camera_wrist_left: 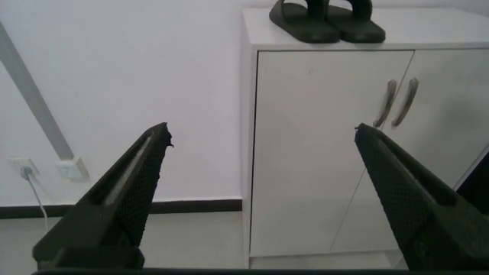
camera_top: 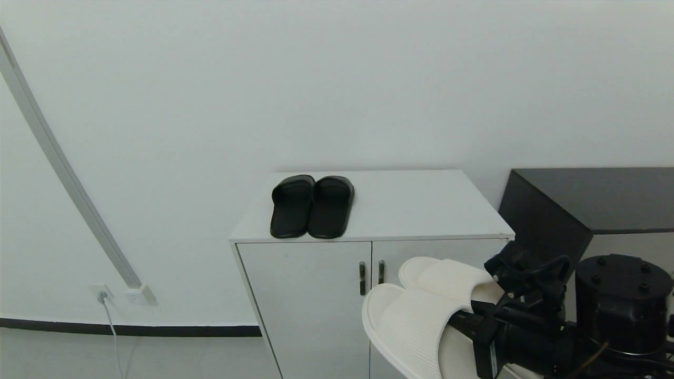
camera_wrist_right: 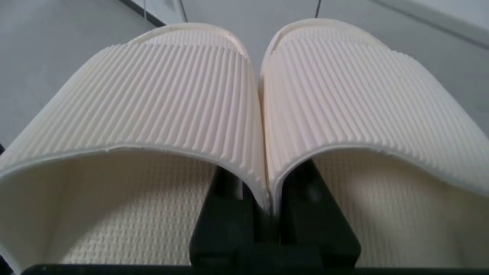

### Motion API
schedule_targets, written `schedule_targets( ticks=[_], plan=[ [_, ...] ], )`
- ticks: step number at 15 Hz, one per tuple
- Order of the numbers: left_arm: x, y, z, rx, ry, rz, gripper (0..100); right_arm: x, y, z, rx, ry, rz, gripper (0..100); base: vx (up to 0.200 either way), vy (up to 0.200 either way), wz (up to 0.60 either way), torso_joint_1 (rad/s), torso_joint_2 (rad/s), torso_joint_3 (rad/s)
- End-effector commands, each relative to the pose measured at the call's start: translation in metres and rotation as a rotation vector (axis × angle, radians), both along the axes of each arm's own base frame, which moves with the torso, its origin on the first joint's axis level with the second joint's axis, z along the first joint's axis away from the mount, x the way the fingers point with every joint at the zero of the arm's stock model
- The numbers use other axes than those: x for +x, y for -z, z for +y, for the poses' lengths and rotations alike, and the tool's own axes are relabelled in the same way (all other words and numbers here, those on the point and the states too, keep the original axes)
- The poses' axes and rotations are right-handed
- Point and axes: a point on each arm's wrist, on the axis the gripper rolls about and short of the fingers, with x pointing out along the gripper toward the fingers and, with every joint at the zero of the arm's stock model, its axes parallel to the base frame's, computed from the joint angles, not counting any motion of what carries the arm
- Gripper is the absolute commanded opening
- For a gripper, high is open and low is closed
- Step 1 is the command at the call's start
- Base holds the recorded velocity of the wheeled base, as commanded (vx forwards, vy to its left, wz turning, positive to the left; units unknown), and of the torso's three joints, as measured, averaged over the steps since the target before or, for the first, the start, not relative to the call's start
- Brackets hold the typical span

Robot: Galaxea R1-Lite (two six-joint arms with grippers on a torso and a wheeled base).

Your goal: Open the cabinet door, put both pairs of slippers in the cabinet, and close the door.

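Observation:
A pair of black slippers point(camera_top: 311, 206) lies side by side on top of the white cabinet point(camera_top: 410, 208), toward its left side; they also show as the black slippers point(camera_wrist_left: 327, 19) above the cabinet point(camera_wrist_left: 321, 153). Both cabinet doors are shut, with two dark handles point(camera_top: 370, 276) at the middle seam. My right gripper point(camera_top: 476, 321) is shut on a pair of white ribbed slippers point(camera_top: 421, 310), pinching their inner edges together in front of the right door. The white slippers point(camera_wrist_right: 260, 114) stand close before the right wrist camera. My left gripper point(camera_wrist_left: 260, 141) is open, facing the left door from a distance.
A black counter point(camera_top: 595, 197) stands right of the cabinet. A grey conduit point(camera_top: 63, 168) slants down the white wall to a socket with a cable point(camera_top: 102, 295). A dark skirting strip runs along the floor at left.

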Motion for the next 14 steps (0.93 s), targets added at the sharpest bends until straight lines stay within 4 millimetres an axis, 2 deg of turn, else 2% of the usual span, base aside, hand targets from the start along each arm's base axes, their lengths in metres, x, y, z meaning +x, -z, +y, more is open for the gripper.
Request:
schedule_targets(
  ticks=[1,14],
  plan=[
    [0.0001,0.0,0.0,0.0,-0.001,0.001,100,0.0011,0.002,0.0012,-0.004,-0.001,0.004,0,0.0,0.0,0.0,-0.232,0.54,0.325],
    [0.0001,0.0,0.0,0.0,-0.002,0.001,100,-0.0006,0.0072,0.0045,-0.021,-0.013,0.013,0,0.0,0.0,0.0,-0.195,0.52,0.32]
  ],
)
